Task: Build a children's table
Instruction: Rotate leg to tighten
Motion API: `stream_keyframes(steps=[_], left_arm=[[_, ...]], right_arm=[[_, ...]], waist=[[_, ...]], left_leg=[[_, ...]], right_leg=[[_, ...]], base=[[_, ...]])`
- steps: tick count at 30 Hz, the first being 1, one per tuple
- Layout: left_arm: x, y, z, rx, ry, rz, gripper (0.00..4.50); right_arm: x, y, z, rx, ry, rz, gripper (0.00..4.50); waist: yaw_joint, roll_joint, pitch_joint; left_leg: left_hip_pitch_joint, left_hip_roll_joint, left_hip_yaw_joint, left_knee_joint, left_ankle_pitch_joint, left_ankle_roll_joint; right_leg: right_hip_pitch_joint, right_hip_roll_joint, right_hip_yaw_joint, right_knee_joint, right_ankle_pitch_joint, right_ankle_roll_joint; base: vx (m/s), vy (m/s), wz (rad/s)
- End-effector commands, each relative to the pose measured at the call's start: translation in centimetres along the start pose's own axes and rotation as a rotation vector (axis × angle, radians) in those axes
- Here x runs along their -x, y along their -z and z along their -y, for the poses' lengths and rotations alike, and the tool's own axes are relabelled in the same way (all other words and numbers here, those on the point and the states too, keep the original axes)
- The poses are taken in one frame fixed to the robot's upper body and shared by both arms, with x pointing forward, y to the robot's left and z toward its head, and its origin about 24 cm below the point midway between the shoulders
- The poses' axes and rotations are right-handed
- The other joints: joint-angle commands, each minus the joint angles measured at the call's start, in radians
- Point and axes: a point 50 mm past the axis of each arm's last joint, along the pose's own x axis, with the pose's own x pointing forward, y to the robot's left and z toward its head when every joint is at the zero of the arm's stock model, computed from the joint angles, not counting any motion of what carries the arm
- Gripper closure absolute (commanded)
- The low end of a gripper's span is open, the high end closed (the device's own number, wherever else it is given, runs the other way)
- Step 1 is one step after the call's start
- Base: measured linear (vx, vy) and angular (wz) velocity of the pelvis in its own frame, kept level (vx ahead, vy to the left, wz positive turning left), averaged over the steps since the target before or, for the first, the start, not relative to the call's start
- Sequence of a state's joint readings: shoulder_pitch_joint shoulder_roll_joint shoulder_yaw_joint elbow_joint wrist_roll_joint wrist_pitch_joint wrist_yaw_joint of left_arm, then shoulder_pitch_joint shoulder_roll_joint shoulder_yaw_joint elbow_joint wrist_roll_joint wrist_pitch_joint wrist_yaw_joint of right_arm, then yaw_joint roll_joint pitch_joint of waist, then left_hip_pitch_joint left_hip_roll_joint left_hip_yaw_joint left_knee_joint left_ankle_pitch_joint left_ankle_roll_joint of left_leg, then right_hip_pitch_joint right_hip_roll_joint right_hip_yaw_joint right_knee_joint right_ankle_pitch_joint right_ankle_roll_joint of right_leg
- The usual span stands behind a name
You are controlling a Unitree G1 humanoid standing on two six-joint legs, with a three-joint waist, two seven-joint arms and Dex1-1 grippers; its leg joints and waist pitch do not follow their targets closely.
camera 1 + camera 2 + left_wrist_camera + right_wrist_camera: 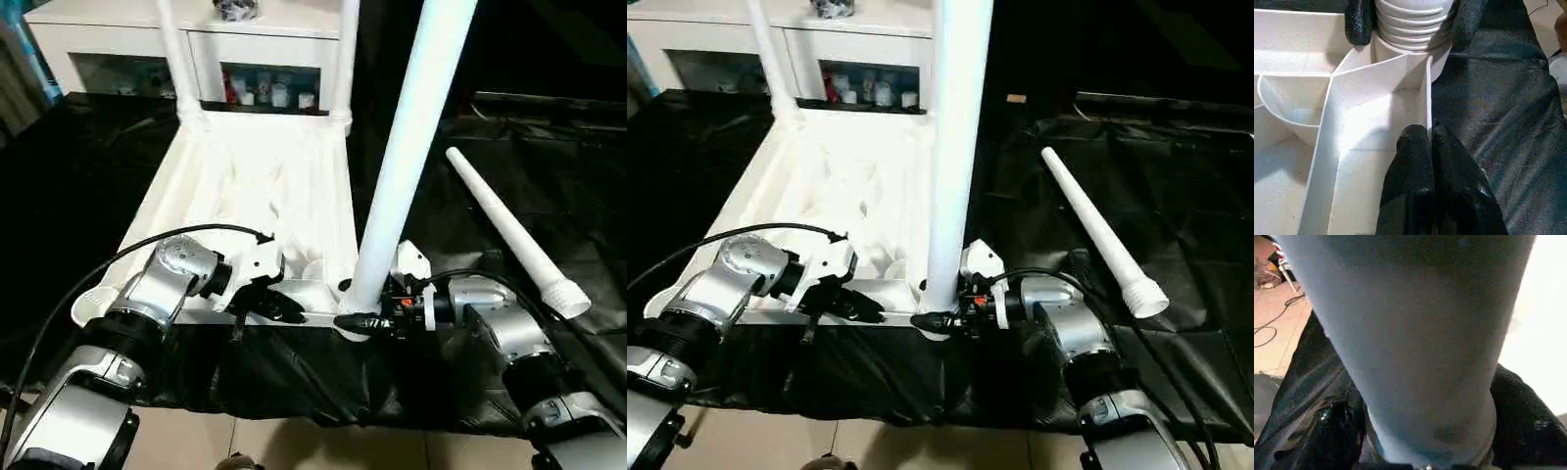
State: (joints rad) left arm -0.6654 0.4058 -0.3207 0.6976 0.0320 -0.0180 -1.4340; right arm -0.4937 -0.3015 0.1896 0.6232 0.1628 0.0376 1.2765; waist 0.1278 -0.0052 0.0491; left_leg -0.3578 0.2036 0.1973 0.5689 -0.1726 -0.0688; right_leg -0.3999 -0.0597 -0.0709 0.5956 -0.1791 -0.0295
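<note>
The white tabletop lies upside down on a black sheet, ribs up. Two white legs stand in its far corner sockets. A third leg stands in the near right socket, leaning slightly right. My right gripper is shut on its threaded base, one black finger on each side. A fourth leg lies loose on the sheet to the right. My left gripper is shut, its tips resting on the tabletop's near rim at a thin rib.
The near left corner socket is open. A white glass-doored cabinet stands right behind the tabletop. The black sheet covers the floor around it, and bare tan floor shows at the near edge.
</note>
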Motion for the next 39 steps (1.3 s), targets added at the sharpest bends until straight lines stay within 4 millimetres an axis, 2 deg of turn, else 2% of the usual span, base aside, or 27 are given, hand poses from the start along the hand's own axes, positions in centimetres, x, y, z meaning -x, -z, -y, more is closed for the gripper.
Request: stream_keyframes(steps=[1,2,3,4,6,7,8,9,10,11,15,16,17,18,19,20,22,24,26,29,30,31,33,35,36,38,39], left_arm=[[-1.3,-0.4,-0.4,0.016,-0.034,0.011,4.50],[-1.6,-0.6,-0.7,0.031,-0.074,0.021,4.50],[-2.0,-0.9,-1.0,0.042,-0.111,0.027,4.50],[-2.5,-1.3,-1.5,0.055,-0.173,0.033,4.50],[-2.8,-1.6,-1.8,0.059,-0.202,0.034,4.50],[-2.8,-1.6,-1.8,0.059,-0.202,0.034,4.50],[-3.7,-2.3,-2.1,0.079,-0.260,0.055,4.50],[-3.7,-2.3,-2.1,0.079,-0.260,0.055,4.50],[-4.9,-3.1,-2.3,0.095,-0.298,0.076,4.50],[-5.3,-3.4,-2.3,0.099,-0.311,0.082,4.50],[-6.8,-4.2,-2.0,0.097,-0.324,0.095,4.50],[-7.1,-4.4,-1.9,0.094,-0.318,0.100,4.50],[-7.1,-4.4,-1.9,0.090,-0.314,0.099,4.50],[-7.1,-4.3,-1.8,0.084,-0.310,0.095,4.50],[-7.1,-4.3,-1.8,0.083,-0.314,0.089,4.50],[-7.0,-4.2,-1.8,0.081,-0.310,0.083,4.50],[-6.6,-3.8,-1.7,0.072,-0.291,0.078,4.50],[-6.1,-3.4,-1.5,0.056,-0.263,0.078,4.50],[-5.6,-3.0,-1.2,0.038,-0.230,0.071,4.50],[-4.9,-2.5,-0.9,0.015,-0.187,0.065,4.50],[-4.5,-2.3,-0.6,0.001,-0.146,0.068,4.50],[-4.5,-2.3,-0.6,-0.001,-0.144,0.068,4.50],[-3.8,-2.0,-0.2,-0.025,-0.088,0.056,4.50],[-3.2,-1.5,0.1,-0.047,-0.049,0.032,4.50],[-3.0,-1.4,0.2,-0.053,-0.036,0.025,4.50],[-2.5,-1.1,0.3,-0.059,-0.008,0.014,4.50],[-2.3,-0.9,0.4,-0.064,0.005,0.008,4.50]], right_arm=[[-0.6,0.7,-0.4,-0.046,0.057,0.023,1.62],[-0.6,0.7,-0.2,-0.055,0.113,0.046,1.62],[-0.7,0.8,0.1,-0.066,0.175,0.059,1.63],[-0.8,0.9,0.8,-0.075,0.303,0.062,1.63],[-0.9,1.0,1.2,-0.075,0.368,0.059,1.65],[-0.9,1.0,1.2,-0.075,0.368,0.059,1.65],[-1.2,1.3,2.0,-0.126,0.519,0.078,1.65],[-1.2,1.3,2.0,-0.126,0.519,0.078,1.65],[-1.8,1.5,2.5,-0.195,0.635,0.104,1.65],[-2.1,1.7,2.6,-0.217,0.674,0.106,1.66],[-3.4,1.4,2.8,-0.246,0.765,0.139,1.66],[-3.7,1.1,2.8,-0.239,0.778,0.158,1.31],[-3.8,0.9,2.8,-0.230,0.782,0.170,1.10],[-3.9,0.8,2.8,-0.228,0.775,0.183,1.10],[-4.0,0.7,2.9,-0.229,0.779,0.189,0.93],[-4.0,0.6,2.9,-0.227,0.769,0.197,0.86],[-3.7,0.4,2.9,-0.218,0.740,0.208,0.71],[-3.4,0.3,2.7,-0.195,0.675,0.208,0.50],[-2.9,0.4,2.5,-0.158,0.605,0.183,0.34],[-2.1,0.4,2.3,-0.124,0.527,0.157,0.06],[-1.7,0.4,2.1,-0.101,0.465,0.138,0.06],[-1.7,0.4,2.1,-0.100,0.461,0.137,0.06],[-1.1,0.4,1.6,-0.070,0.361,0.106,0.06],[-0.7,0.5,1.1,-0.053,0.265,0.073,0.06],[-0.5,0.6,0.9,-0.046,0.228,0.058,0.06],[-0.3,0.7,0.4,-0.030,0.149,0.022,0.06],[-0.2,0.7,0.2,-0.020,0.115,0.008,0.22]], waist=[[-0.004,0.014,-0.064],[-0.004,0.014,-0.063],[-0.002,0.013,-0.060],[-0.005,0.008,-0.059],[-0.010,0.007,-0.057],[-0.013,0.008,-0.056],[-0.018,0.005,-0.055],[-0.024,0.003,-0.054],[-0.029,-0.001,-0.055],[-0.031,0.001,-0.054],[-0.042,0.002,-0.056],[-0.042,0.004,-0.059],[-0.042,0.014,-0.060],[-0.045,0.009,-0.061],[-0.044,0.009,-0.061],[-0.044,0.014,-0.062],[-0.043,0.015,-0.063],[-0.043,0.015,-0.065],[-0.042,0.019,-0.066],[-0.036,0.014,-0.064],[-0.035,0.017,-0.063],[-0.033,0.013,-0.063],[-0.032,0.013,-0.062],[-0.031,0.014,-0.060],[-0.029,0.009,-0.060],[-0.024,0.010,-0.061],[-0.023,0.010,-0.060]], left_leg=[[0.015,0.039,-0.016,-0.056,-0.212,0.031],[0.018,0.039,-0.016,-0.057,-0.226,0.025],[0.024,0.037,-0.016,-0.057,-0.254,0.014],[0.021,0.034,-0.018,-0.058,-0.262,0.007],[0.020,0.032,-0.022,-0.061,-0.266,-0.001],[0.020,0.032,-0.022,-0.061,-0.269,-0.001],[0.019,0.029,-0.023,-0.060,-0.271,0.004],[0.017,0.029,-0.024,-0.061,-0.263,0.004],[0.017,0.029,-0.024,-0.060,-0.261,0.004],[0.019,0.029,-0.025,-0.060,-0.262,0.003],[0.013,0.027,-0.025,-0.061,-0.254,0.018],[0.013,0.029,-0.024,-0.060,-0.249,0.020],[0.012,0.028,-0.025,-0.060,-0.242,0.021],[0.010,0.028,-0.023,-0.060,-0.235,0.025],[0.011,0.029,-0.023,-0.060,-0.234,0.026],[0.012,0.029,-0.022,-0.059,-0.233,0.028],[0.013,0.029,-0.020,-0.057,-0.231,0.033],[0.009,0.029,-0.020,-0.057,-0.222,0.043],[0.009,0.030,-0.020,-0.056,-0.209,0.048],[0.007,0.032,-0.017,-0.054,-0.211,0.057],[0.008,0.034,-0.016,-0.055,-0.213,0.057],[0.011,0.034,-0.016,-0.055,-0.216,0.055],[0.009,0.035,-0.016,-0.056,-0.223,0.054],[0.013,0.037,-0.016,-0.056,-0.235,0.052],[0.014,0.037,-0.015,-0.056,-0.240,0.053],[0.012,0.037,-0.016,-0.056,-0.229,0.057],[0.011,0.037,-0.015,-0.056,-0.226,0.057]], right_leg=[[0.048,-0.083,0.049,-0.067,-0.179,-0.208],[0.046,-0.082,0.049,-0.068,-0.187,-0.208],[0.043,-0.084,0.049,-0.073,-0.238,-0.204],[0.047,-0.088,0.049,-0.079,-0.303,-0.188],[0.046,-0.091,0.048,-0.088,-0.382,-0.156],[0.045,-0.091,0.048,-0.090,-0.399,-0.149],[0.045,-0.091,0.047,-0.095,-0.428,-0.135],[0.044,-0.093,0.047,-0.095,-0.440,-0.133],[0.043,-0.092,0.045,-0.096,-0.456,-0.129],[0.040,-0.093,0.046,-0.099,-0.466,-0.127],[0.043,-0.089,0.045,-0.099,-0.430,-0.125],[0.042,-0.089,0.048,-0.096,-0.399,-0.131],[0.044,-0.088,0.048,-0.090,-0.358,-0.143],[0.046,-0.084,0.048,-0.086,-0.310,-0.154],[0.046,-0.083,0.048,-0.084,-0.292,-0.161],[0.046,-0.084,0.049,-0.081,-0.264,-0.175],[0.047,-0.083,0.050,-0.079,-0.235,-0.189],[0.053,-0.082,0.050,-0.074,-0.193,-0.199],[0.054,-0.081,0.049,-0.070,-0.162,-0.210],[0.057,-0.080,0.048,-0.068,-0.161,-0.217],[0.054,-0.081,0.048,-0.070,-0.174,-0.213],[0.055,-0.080,0.047,-0.071,-0.183,-0.212],[0.055,-0.082,0.047,-0.072,-0.213,-0.205],[0.048,-0.082,0.048,-0.075,-0.240,-0.200],[0.048,-0.081,0.047,-0.077,-0.249,-0.198],[0.049,-0.083,0.049,-0.074,-0.246,-0.192],[0.050,-0.083,0.049,-0.074,-0.245,-0.191]], base=[[0.000,0.000,0.00],[0.000,0.000,0.00],[0.000,0.000,0.00],[0.000,0.000,0.00],[0.000,0.000,0.00],[0.000,0.000,0.00],[0.000,0.000,0.00],[0.000,0.000,0.00],[0.000,0.000,0.00],[0.000,0.000,0.00],[0.000,0.000,0.00],[0.000,0.000,0.00],[0.000,0.000,0.00],[0.000,0.000,0.00],[0.000,0.000,0.00],[0.000,0.000,0.00],[0.000,0.000,0.00],[0.000,0.000,0.00],[0.000,0.000,0.00],[0.000,0.000,0.00],[0.000,0.000,0.00],[0.000,0.000,0.00],[0.000,0.000,0.00],[0.000,0.000,0.00],[0.000,0.000,0.00],[0.000,0.000,0.00],[0.000,0.000,0.00]])
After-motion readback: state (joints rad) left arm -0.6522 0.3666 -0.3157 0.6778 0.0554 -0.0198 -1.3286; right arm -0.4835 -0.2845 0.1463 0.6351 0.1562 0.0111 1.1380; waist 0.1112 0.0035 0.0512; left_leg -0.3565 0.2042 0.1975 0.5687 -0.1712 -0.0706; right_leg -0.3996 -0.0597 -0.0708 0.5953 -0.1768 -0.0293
